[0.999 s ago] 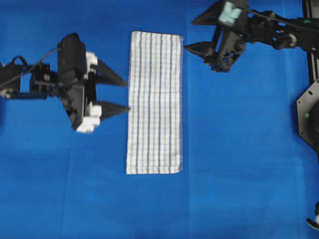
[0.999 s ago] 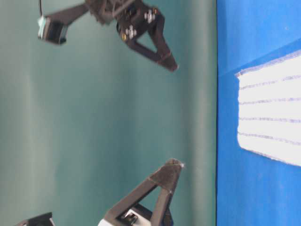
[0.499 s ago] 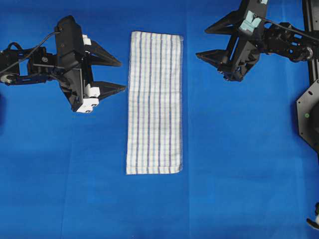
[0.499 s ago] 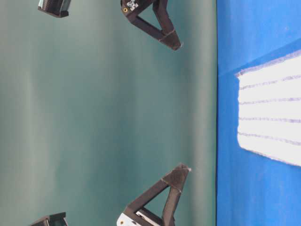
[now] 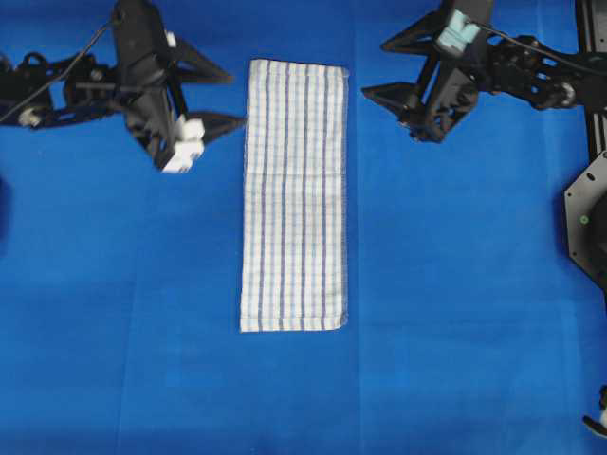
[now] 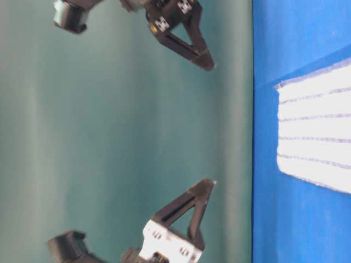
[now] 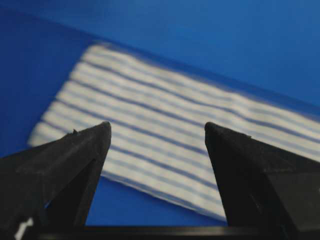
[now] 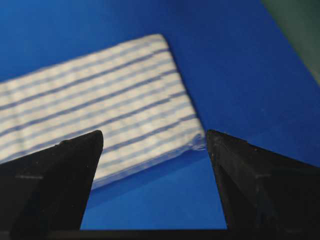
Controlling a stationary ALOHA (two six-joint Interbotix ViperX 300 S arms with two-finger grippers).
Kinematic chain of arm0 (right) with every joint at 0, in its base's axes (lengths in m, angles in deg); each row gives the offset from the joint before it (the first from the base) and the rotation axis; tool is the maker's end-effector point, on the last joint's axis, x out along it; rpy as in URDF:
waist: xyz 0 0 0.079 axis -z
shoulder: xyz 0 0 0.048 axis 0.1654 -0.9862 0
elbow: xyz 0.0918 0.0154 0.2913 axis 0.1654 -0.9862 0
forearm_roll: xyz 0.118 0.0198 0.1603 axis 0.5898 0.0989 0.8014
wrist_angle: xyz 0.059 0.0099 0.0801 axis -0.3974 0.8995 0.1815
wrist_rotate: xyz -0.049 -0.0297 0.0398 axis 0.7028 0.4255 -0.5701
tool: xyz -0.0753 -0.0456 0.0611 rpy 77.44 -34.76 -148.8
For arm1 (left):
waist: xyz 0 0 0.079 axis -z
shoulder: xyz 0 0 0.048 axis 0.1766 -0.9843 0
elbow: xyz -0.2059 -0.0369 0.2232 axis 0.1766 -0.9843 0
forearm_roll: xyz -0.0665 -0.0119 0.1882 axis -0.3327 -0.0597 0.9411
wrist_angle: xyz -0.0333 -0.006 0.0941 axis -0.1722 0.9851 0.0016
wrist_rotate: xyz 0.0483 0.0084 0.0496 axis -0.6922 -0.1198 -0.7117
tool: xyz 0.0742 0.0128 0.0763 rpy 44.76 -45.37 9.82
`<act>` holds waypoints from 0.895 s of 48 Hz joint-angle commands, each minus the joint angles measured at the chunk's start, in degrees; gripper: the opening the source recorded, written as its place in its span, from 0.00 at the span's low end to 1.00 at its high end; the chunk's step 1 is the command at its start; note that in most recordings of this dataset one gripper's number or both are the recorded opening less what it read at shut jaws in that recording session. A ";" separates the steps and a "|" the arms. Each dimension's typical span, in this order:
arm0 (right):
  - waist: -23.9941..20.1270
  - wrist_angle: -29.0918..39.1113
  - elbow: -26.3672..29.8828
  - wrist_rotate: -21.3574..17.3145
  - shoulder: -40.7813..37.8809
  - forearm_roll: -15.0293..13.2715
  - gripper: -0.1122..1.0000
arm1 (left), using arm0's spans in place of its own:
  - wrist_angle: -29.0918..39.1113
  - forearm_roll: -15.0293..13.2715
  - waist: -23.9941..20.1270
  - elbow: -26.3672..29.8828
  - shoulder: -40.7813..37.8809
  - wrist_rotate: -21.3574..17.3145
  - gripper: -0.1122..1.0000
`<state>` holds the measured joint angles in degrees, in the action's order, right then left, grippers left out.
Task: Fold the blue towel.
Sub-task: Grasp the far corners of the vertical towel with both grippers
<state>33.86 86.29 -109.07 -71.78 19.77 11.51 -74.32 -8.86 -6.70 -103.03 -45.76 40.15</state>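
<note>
The blue towel [image 5: 294,194], white with thin blue stripes, lies flat as a long narrow strip in the middle of the blue table covering. It also shows in the table-level view [image 6: 315,134], the left wrist view [image 7: 165,130] and the right wrist view [image 8: 95,107]. My left gripper [image 5: 232,98] is open and empty, raised beside the towel's far left edge. My right gripper [image 5: 373,68] is open and empty, raised beside the towel's far right corner. Neither touches the towel.
The blue table covering [image 5: 455,284] spreads all round the towel. A black frame and mount [image 5: 588,190] stand along the right edge. A green wall [image 6: 109,137] fills the table-level view behind both grippers.
Both grippers stay open. The left gripper has moved toward the far end of the table and nearer the towel's far left edge. The right gripper has shifted slightly back toward the towel's far corner.
</note>
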 commanded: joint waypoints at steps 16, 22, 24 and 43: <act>2.72 -7.65 5.27 -0.09 -13.71 3.34 0.86 | -8.35 0.09 -8.09 5.80 -15.03 -0.44 0.73; 2.72 -9.05 6.68 -0.09 -17.05 4.48 0.86 | -9.49 0.09 -8.96 7.47 -18.90 -0.53 0.73; 2.72 -9.58 7.12 -0.09 -18.28 4.92 0.86 | -9.76 0.09 -9.14 8.00 -19.95 -0.44 0.73; 2.37 -11.60 8.26 -0.18 -24.17 9.05 0.86 | -12.30 0.00 -10.20 10.11 -26.02 0.09 0.73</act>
<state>36.41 75.66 -101.95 -71.86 -4.93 19.95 -85.66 -8.95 -16.46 -93.80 -72.12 39.97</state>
